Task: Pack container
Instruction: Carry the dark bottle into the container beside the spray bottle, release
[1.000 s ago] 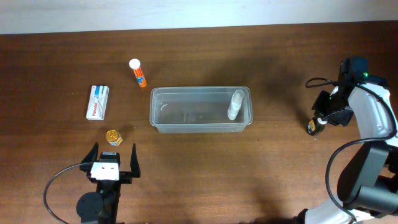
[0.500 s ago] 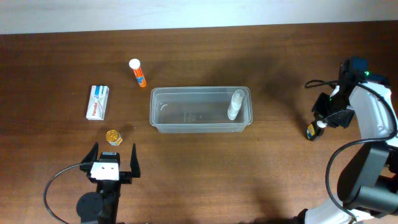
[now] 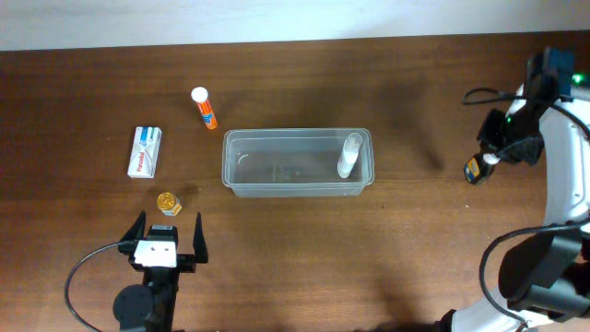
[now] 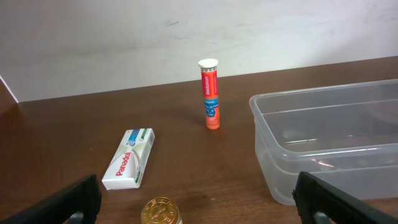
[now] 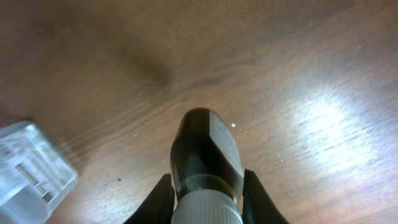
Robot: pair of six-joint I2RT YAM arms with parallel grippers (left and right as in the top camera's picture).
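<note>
The container [image 3: 297, 138], a clear plastic tub with rounded corners, stands about in the middle of the wooden table [image 3: 415, 258], with its long side running left to right in the overhead view. Inside it, at its right end, 1 white tube [image 3: 348, 155] leans against the wall; the rest of the tub looks bare. Behind the container's left corner an orange tube with a white cap [image 3: 205, 108] stands upright on the table, apart from the tub. Further to the left lies a flat white box [image 4: 129, 158] with red letters, and just beside it, nearer to the robot, stands a small jar with a gold lid [image 3: 168, 203]. The left gripper [image 3: 169, 226] is raised at the near edge of the table, close behind the gold lid, and its 2 fingers [image 4: 68, 202] are spread wide with nothing between them. The right gripper [image 3: 480, 168] is far to the right, well apart from the container. Its fingers [image 5: 256, 199] are closed narrowly on a small dark bottle [image 5: 205, 152] with a pale cap, and they grip it near the cap. In the overhead view this bottle shows a yellow and blue label. The bottle does not touch the table.
</note>
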